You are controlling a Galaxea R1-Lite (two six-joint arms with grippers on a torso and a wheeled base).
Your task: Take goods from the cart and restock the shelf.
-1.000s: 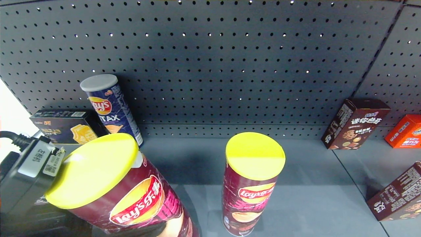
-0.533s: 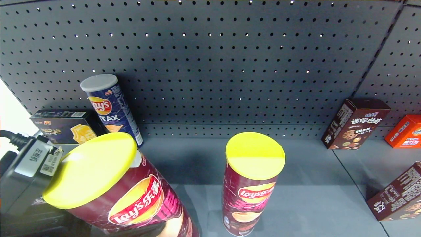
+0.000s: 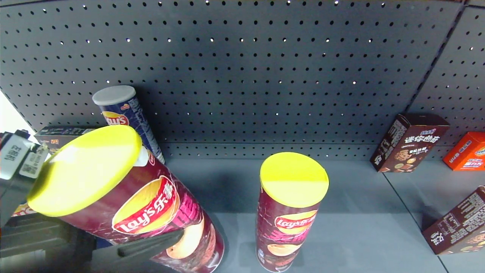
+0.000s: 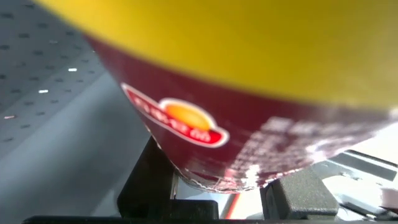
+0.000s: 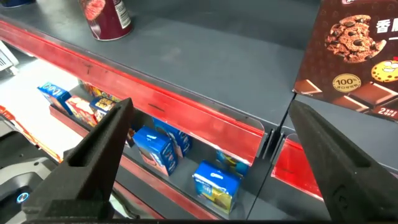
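Note:
A maroon chips can point(image 3: 125, 201) with a yellow lid hangs tilted over the left of the grey shelf point(image 3: 360, 227), its lid leaning left. My left gripper point(image 4: 224, 196) is shut on its lower body; one dark finger point(image 3: 151, 242) crosses the can's front. In the left wrist view the held can point(image 4: 249, 124) sits close between the two fingers. A second identical can point(image 3: 290, 212) stands upright mid-shelf, apart from the held one. My right gripper point(image 5: 217, 162) hangs open and empty in front of the shelf's red front edge point(image 5: 186, 106).
A blue chips can point(image 3: 127, 110) and a dark box point(image 3: 57, 132) stand at the back left, just behind the held can. Brown boxes point(image 3: 409, 142) point(image 3: 458, 227) and an orange box point(image 3: 466, 151) are on the right. Pegboard point(image 3: 242, 76) backs the shelf. Blue packs point(image 5: 214, 183) fill a lower shelf.
The held can has risen and swung left, tilting further, and now covers more of the blue can and dark box. The left arm shifted left with it. The upright can stayed put.

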